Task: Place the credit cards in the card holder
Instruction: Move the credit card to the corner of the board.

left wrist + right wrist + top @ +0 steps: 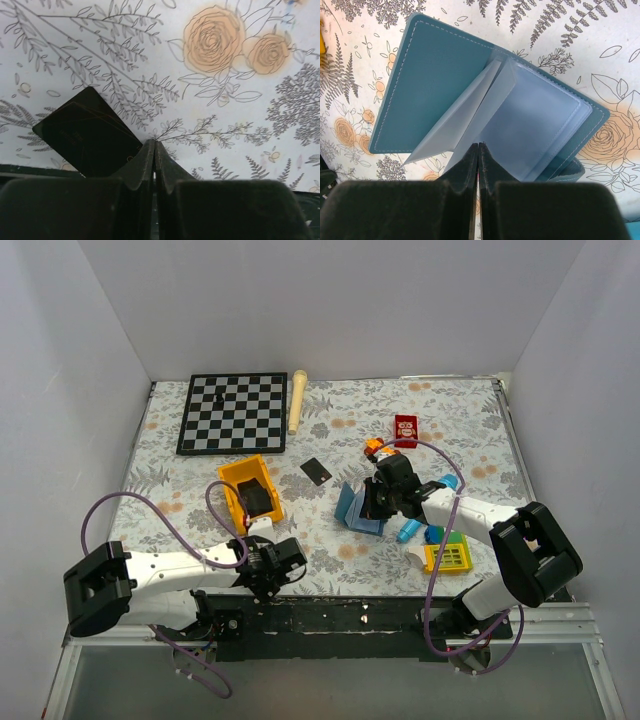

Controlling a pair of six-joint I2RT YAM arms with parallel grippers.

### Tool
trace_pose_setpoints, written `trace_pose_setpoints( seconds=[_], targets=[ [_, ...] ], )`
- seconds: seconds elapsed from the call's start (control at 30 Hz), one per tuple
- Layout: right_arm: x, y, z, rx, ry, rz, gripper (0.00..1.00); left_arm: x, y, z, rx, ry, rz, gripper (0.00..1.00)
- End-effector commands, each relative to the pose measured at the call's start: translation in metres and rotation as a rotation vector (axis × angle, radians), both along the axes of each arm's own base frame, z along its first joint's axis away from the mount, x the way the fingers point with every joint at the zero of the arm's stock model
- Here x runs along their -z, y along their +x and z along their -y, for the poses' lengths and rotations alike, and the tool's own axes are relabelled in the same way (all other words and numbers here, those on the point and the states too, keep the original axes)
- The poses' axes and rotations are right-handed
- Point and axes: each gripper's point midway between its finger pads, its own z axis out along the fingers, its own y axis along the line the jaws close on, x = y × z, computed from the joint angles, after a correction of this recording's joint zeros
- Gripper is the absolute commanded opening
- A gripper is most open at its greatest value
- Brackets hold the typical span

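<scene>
At the left gripper (154, 146): jaws pressed together, tips low over the flowered table (225, 125). Just left of the tips, one black card (85, 132), its near corner tucked against the seam of the jaws. Impossible to tell whether pinched there or only touching. Far corner of the card pointing away and to the left, long edges on a slant. Close behind the card, toward the wrist, the dark near edge of the table, so little room on that side. Ahead and to the right of the tips, bare cloth and open room.

At the right gripper (478, 146): jaws likewise closed tight, tips right at the lower edge of the clear sleeves (530, 125) of the card holder (435, 75). Holder open like a book straight ahead of the tips, one cover spread to the left, sleeves fanned up in the middle, the other cover to the right. Unclear whether a sleeve is caught between the tips. Bare cloth round the holder's far and side edges.

From above: second black card (316, 471) flat on the table, past the holder from the right jaws, apart from it, all four edges free. Blue tube (408, 531) close beside the right wrist. Yellow bin (250, 495) just beyond the left jaws.

Count: two cards, one holder, one tube, one bin.
</scene>
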Motion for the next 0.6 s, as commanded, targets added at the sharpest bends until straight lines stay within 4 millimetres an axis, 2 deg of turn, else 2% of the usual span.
trace_pose_setpoints(
  seconds=[0.0,0.17,0.27,0.37,0.57],
  targets=[
    [-0.01,0.01,-0.009,-0.004,0.037,0.04,0.05,-0.019,-0.003,-0.015,0.006,0.079,0.0,0.0],
    [-0.009,0.012,-0.012,-0.005,0.04,0.039,0.05,-0.079,0.032,-0.001,0.016,0.067,0.179,0.01],
    [-0.011,0.015,-0.015,-0.008,0.048,0.039,0.05,-0.104,0.046,0.008,0.032,0.053,0.247,0.03],
    [-0.017,0.02,-0.021,-0.019,0.063,0.046,0.05,-0.113,0.052,0.013,0.043,0.047,0.275,0.03],
    [-0.032,0.031,-0.039,-0.049,0.106,0.046,0.05,-0.114,0.057,0.012,0.047,0.033,0.295,0.03]
  ],
)
